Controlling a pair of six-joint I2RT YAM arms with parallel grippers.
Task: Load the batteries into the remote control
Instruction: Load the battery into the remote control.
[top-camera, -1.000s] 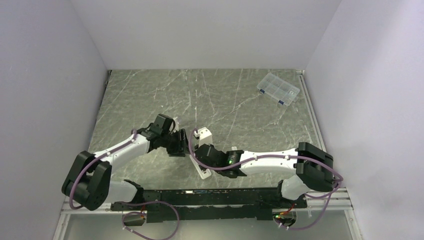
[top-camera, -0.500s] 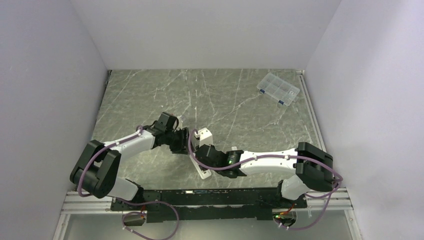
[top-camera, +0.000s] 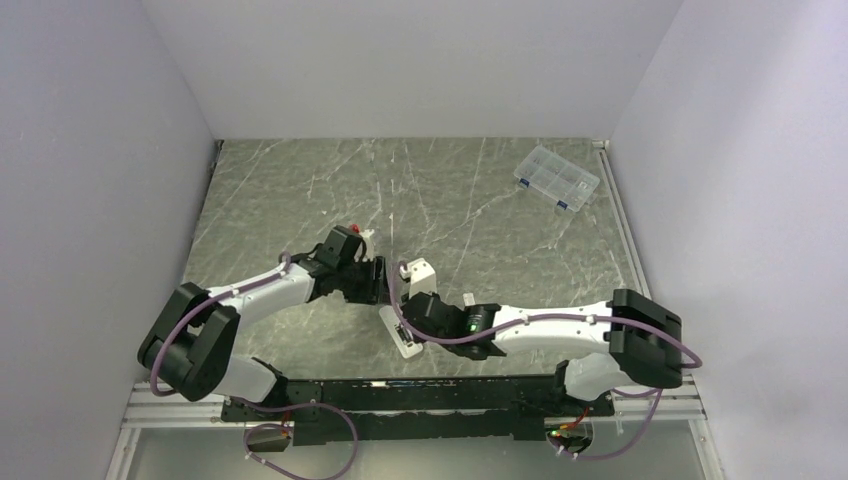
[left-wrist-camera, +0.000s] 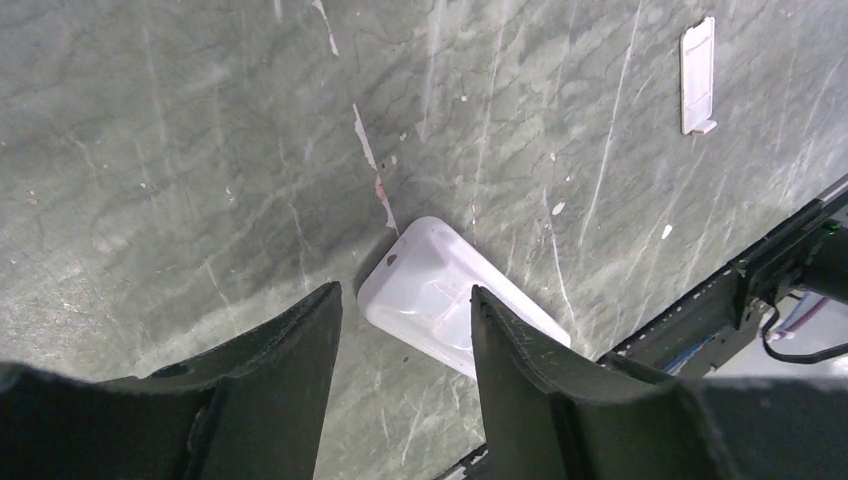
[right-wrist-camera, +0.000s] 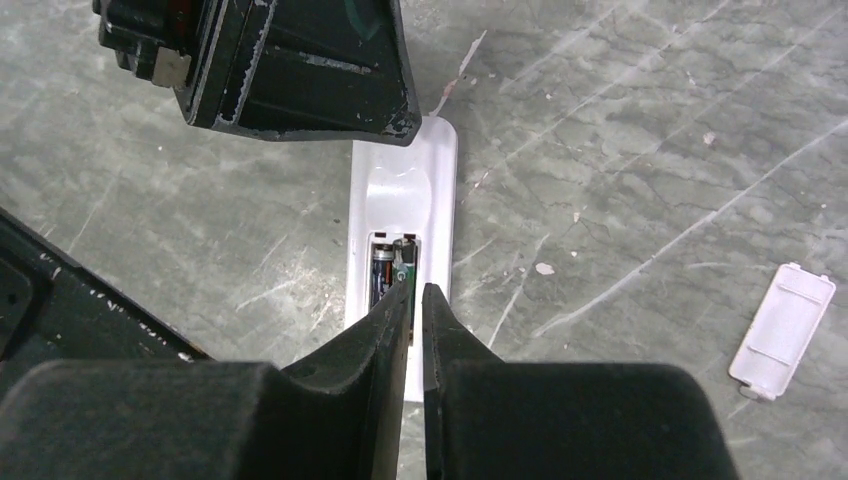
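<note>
Two dark cylindrical batteries (right-wrist-camera: 385, 268): apparently both in the open bay of the slim white plastic remote control (right-wrist-camera: 432, 170), which lies back-up.
Right gripper (right-wrist-camera: 416, 292): fingers nearly together, holding nothing; I'd press down gently and squarely.
Left gripper (left-wrist-camera: 404, 293): jaws apart, astride the remote's end, crowding my approach.
Flat white battery cover (right-wrist-camera: 782, 330): well aside.

light: bright, even | shadows: soft | focus: sharp | glare: slight

Right gripper (right-wrist-camera: 415, 300) jaws nearly together above remote control (right-wrist-camera: 432, 170), 2 batteries (right-wrist-camera: 384, 272) inside
</note>
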